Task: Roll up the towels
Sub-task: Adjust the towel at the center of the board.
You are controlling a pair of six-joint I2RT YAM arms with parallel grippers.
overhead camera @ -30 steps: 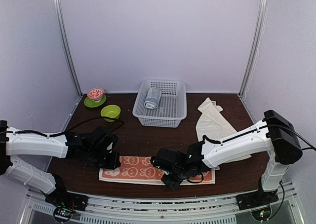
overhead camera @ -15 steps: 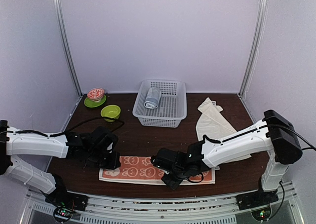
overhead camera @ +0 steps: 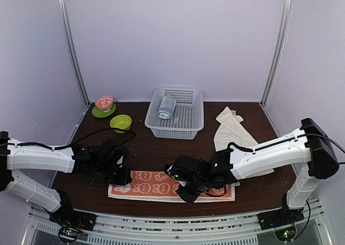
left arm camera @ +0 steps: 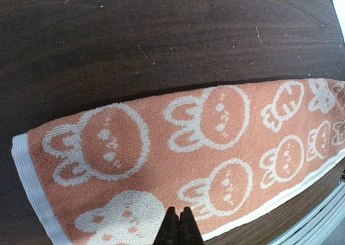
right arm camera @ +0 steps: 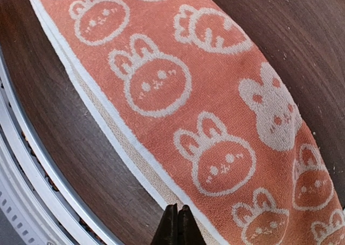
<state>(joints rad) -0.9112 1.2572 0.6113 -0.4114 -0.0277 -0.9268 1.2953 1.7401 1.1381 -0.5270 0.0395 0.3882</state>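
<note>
Bunny towel (overhead camera: pixel 146 186): flat strip on counter (overhead camera: pixel 156 148), near edge; soft, light, floppy.
Cream towel (overhead camera: pixel 233 130): rumpled, far right.
Left tool (left arm camera: pixel 175 228): clenched over left end.
Right tool (right arm camera: pixel 177 224): clenched at near hem; hold on cloth unclear.
Grip spot: left end and near hem.

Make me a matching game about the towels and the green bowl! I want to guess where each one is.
Things:
1. orange towel
2. cream towel
3. grey roll
4. green bowl

Places:
A. in the basket
B. far left, next to a saucer
C. flat along the near edge
D. lying loose on the right side

Pairs: 1-C, 2-D, 3-A, 4-B
</note>
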